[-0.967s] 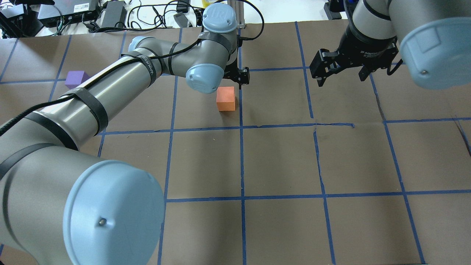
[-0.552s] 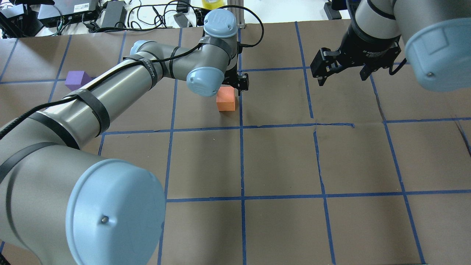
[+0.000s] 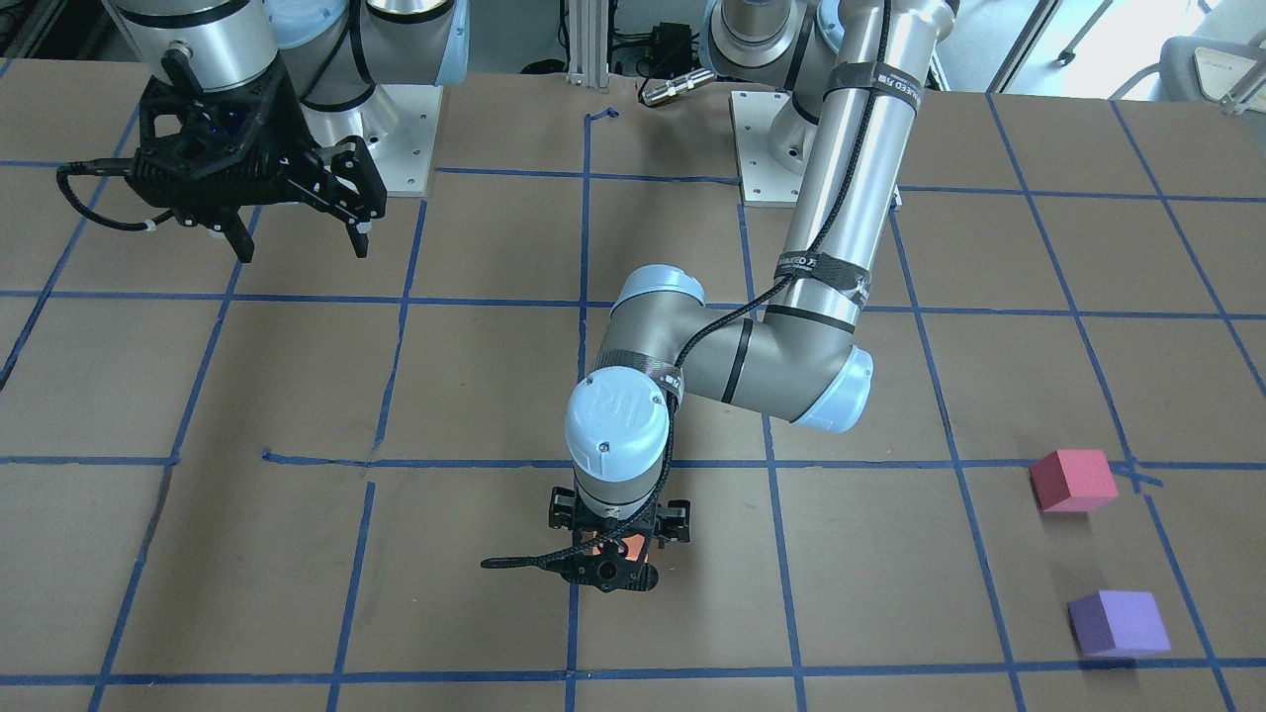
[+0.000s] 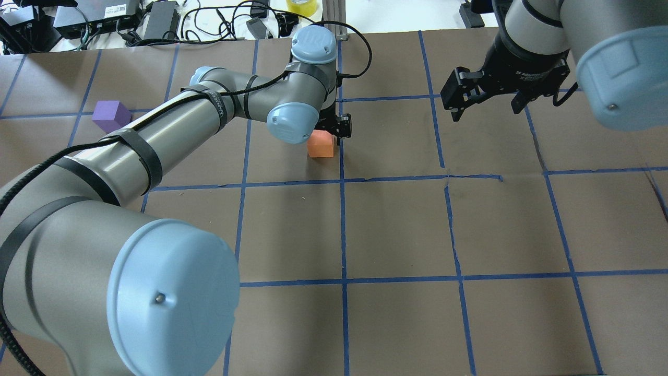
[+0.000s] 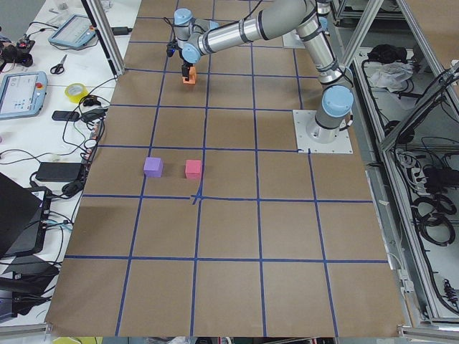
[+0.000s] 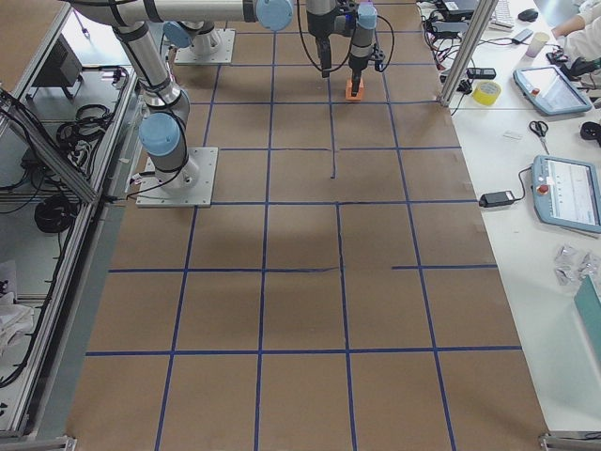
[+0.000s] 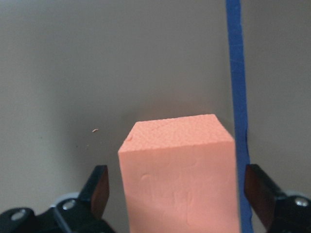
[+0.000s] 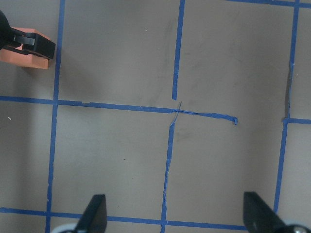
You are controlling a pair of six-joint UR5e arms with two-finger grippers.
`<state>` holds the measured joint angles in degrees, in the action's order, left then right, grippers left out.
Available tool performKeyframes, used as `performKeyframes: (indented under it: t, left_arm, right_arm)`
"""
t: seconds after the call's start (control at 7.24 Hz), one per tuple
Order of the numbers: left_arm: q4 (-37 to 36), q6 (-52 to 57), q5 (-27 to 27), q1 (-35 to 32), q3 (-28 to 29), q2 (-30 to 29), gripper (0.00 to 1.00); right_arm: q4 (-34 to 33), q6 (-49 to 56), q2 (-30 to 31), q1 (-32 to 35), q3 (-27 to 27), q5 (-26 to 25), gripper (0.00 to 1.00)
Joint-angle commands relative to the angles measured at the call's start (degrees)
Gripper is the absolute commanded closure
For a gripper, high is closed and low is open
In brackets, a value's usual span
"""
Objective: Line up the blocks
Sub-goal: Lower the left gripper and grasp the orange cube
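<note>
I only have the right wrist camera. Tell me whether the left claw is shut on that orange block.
Observer: Not shut. The left claw is open; the orange block stands between its fingers with a gap on each side.
Operator: Report where the other blocks are.
Observer: The pinkish-red block and the purple block lie apart from each other, well off to the robot's left, the purple one farther from the robot.

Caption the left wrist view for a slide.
Open left tool straddles the orange foam cube beside a blue tape line.
</note>
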<state>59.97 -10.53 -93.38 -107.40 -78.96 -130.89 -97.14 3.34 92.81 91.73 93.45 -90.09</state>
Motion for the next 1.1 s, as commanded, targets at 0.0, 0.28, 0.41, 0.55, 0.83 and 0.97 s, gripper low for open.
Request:
performKeyframes:
  t: [0.0,0.28,0.41,0.55,0.83,0.97]
  left_arm:
    - [-0.1,-0.4,-0.3,0.0,0.0,-0.1,0.47]
    - [-0.1,-2.6,-0.1,0.0,-0.1,0.6,0.88]
    - [-0.1,-2.6,-0.2,0.0,-0.3,1.3,0.92]
    - [0.0,-2.6,-0.3,0.1,-0.4,1.9,0.97]
    - [0.1,-1.9,-0.6,2.9,-0.8,3.5,1.0]
    - [0.1,-1.7,-1.0,6.6,-2.3,5.8,1.0]
  right_arm:
    - [0.6,0.0,0.0,0.0,0.0,0.0,0.0]
    - [1.4,-0.3,0.0,-0.1,0.0,0.0,0.0]
    - [1.5,-0.9,0.0,-0.1,-0.1,-0.1,0.0]
    - [1.7,-0.9,0.2,-0.1,-0.1,-0.2,0.0]
    - [2.7,-2.3,0.4,-0.1,0.0,-0.1,0.0]
    - [2.7,-2.3,0.4,-0.1,0.0,-0.8,0.0]
